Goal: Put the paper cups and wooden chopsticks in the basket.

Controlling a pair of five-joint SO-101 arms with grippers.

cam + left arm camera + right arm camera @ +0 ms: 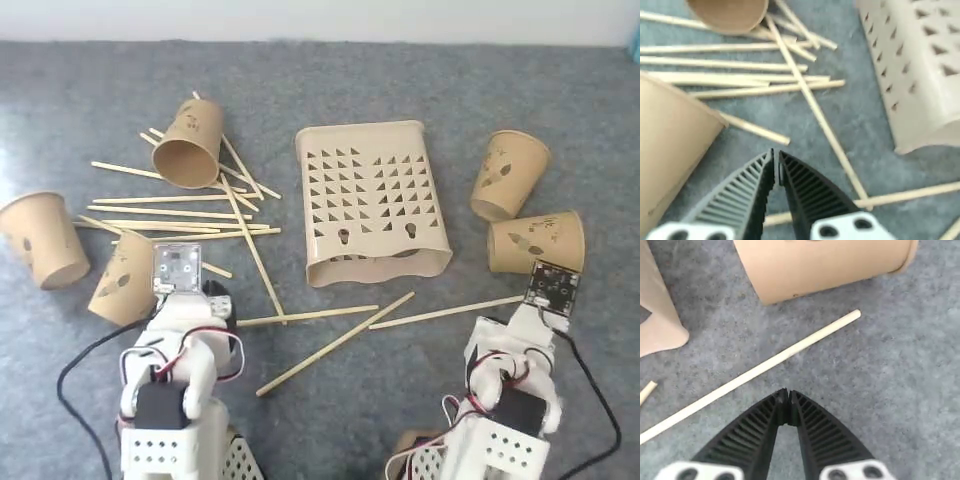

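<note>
A beige perforated basket (372,200) lies in the middle of the grey mat. Three paper cups (190,143) (45,240) (125,280) lie on their sides at the left among several wooden chopsticks (170,212). Two more cups (510,173) (537,242) lie right of the basket. My left gripper (776,152) is shut and holds nothing; it hovers beside a cup (670,140), just short of a chopstick (755,130). My right gripper (786,392) is shut on nothing, above the mat, close to a chopstick (765,367) and below a cup (825,262).
Three loose chopsticks (335,342) lie on the mat in front of the basket, between the two arm bases. A basket corner (655,315) stands near the right gripper. Cables trail from both bases at the near edge.
</note>
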